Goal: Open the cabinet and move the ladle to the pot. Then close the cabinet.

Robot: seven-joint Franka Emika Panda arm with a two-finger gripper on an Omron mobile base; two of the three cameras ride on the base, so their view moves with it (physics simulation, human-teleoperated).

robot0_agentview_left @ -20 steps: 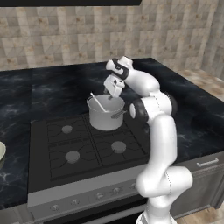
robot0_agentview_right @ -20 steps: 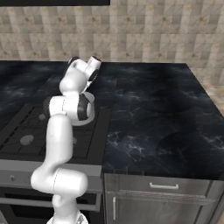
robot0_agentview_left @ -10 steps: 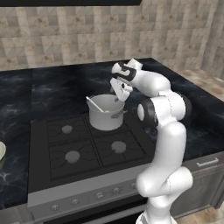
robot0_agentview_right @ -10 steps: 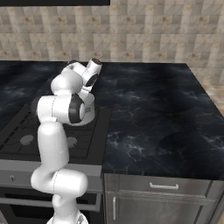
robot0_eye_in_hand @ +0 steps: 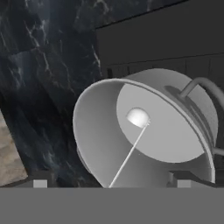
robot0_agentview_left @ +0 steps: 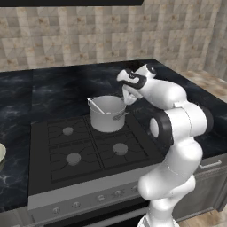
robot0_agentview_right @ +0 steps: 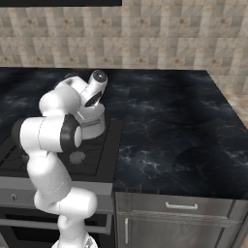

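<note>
- The small shiny silver ladle [robot0_eye_in_hand: 137,118] lies inside the brushed-steel cylindrical pot [robot0_agentview_left: 107,114], ball bowl on the floor, thin handle leaning on the rim.
- The pot stands on the black stovetop [robot0_agentview_left: 80,155]'s rear right burner, dark marble counter [robot0_agentview_right: 169,135] beside.
- The two-finger gripper [robot0_agentview_left: 128,95] hangs over the pot's right rim, fingers spread, holding nothing.

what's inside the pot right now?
The ladle is inside the pot: bowl resting on the pot's floor, thin handle leaning up over the rim. Nothing else inside; the near inner wall is hidden in the base views.

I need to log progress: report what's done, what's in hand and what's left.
Done: the ladle lies in the pot on the stove, its handle leaning on the rim. In hand: nothing; the gripper sits open by the pot. Left: closing the cabinet, whose doors are out of frame.
</note>
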